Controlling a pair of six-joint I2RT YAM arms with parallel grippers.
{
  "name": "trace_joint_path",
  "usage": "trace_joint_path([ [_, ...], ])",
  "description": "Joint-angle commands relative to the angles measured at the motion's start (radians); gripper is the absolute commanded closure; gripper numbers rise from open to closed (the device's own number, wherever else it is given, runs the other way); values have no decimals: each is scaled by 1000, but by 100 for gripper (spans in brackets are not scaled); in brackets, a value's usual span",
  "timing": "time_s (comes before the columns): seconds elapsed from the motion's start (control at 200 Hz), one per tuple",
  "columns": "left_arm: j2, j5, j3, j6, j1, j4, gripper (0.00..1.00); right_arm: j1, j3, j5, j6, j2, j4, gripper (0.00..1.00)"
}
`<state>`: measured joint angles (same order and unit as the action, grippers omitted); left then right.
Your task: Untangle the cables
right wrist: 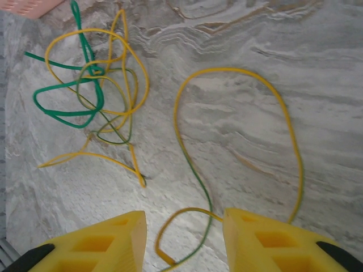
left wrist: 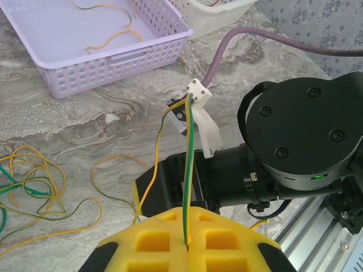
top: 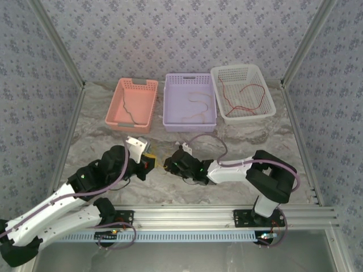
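The step in hand looks like drawing one strand out of the tangle [right wrist: 96, 96], which lies on the bench [right wrist: 255, 68] near both arms; the left pincer [left wrist: 187, 226] is clamped tight on a yellow-green cable [left wrist: 189, 158] rising from its tips; the right pincer [right wrist: 184, 221] stands partly open astride a loop [right wrist: 187, 226] of cable, gripping nothing; next, I judge, it must close on that loop, then both draw apart gently, lest the knot tighten.
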<state>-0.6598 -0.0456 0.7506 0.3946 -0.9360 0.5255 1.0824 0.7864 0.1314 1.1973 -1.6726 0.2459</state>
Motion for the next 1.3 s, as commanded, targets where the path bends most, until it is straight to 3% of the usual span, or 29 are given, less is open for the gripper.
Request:
trace_joint_path([
  [0.0,15,1,-2,12,8,12,100,-3,54,11,-1,-32,32,58],
  [0.26,26,-2,1,13,8,16,100,-8,86,14,29,-100,4,72],
  [0.435,35,-6,-2,18,8,23,100,-31,77,42,3,-68,-31,99],
  [0.62,42,-41,-5,30,8,50,100,-112,87,116,-124,195,-224,100],
  [0.75,42,-44,-32,47,9,46,100,-273,186,125,-295,423,-431,100],
  [0.874,37,-12,-60,67,9,18,100,-519,346,-9,-416,487,-528,100],
  [1.014,8,44,-83,93,7,-25,100,-726,626,-226,-507,373,-569,100],
  [1.139,-37,71,-97,117,1,-86,100,-805,875,-384,-519,219,-554,100],
  [1.294,-143,108,-71,125,-4,-182,100,-824,1161,-489,-533,21,-576,100],
])
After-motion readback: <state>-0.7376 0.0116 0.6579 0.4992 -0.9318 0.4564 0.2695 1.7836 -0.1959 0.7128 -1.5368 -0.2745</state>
